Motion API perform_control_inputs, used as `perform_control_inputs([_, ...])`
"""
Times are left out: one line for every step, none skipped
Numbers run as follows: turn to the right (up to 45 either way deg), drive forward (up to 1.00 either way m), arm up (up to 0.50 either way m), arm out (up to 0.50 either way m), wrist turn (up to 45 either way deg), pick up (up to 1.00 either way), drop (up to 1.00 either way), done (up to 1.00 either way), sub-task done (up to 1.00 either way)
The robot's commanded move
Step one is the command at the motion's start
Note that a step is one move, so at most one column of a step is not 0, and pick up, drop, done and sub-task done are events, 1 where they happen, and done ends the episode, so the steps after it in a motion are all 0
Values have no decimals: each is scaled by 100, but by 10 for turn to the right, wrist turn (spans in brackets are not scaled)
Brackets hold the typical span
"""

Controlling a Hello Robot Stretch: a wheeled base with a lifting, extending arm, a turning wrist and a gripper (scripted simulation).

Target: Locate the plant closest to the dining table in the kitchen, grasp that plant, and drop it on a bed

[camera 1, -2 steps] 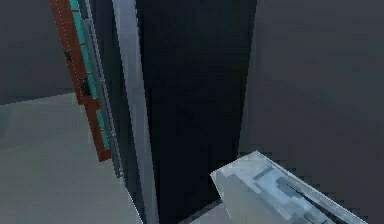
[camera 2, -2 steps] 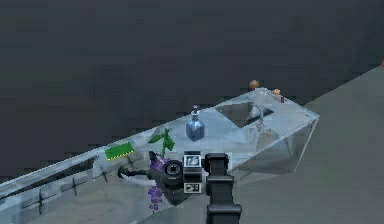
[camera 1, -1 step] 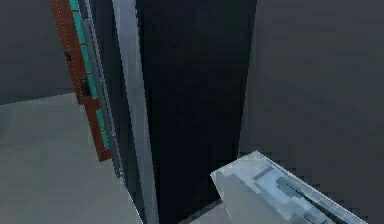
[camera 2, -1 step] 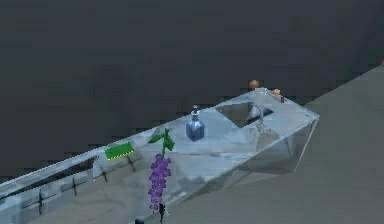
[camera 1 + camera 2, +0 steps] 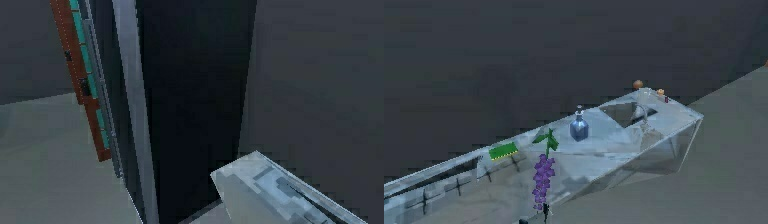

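A plant [image 5: 544,176] with a purple flower cluster, green leaves above it and a small dark base shows at the near edge of a long pale counter [image 5: 619,150] in the arm side view. I cannot tell whether it rests on the counter or stands in front of it. A corner of a pale counter [image 5: 290,190] shows again at the forward view's bottom right.
A tall dark cabinet [image 5: 190,100] stands close ahead, with a reddish-brown shelf unit [image 5: 85,80] to its left and grey floor [image 5: 50,160] beside it. On the counter are a blue bottle [image 5: 579,127], a flat green thing [image 5: 504,151] and two small orange things [image 5: 638,84]. A dark wall [image 5: 534,60] lies behind.
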Motion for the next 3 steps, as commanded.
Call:
perform_control_inputs([0, 0, 10, 0, 0, 0, 0, 0, 0])
perform_control_inputs([0, 0, 36, 0, 0, 0, 0, 0, 0])
perform_control_inputs([0, 0, 0, 0, -450, 0, 0, 0, 0])
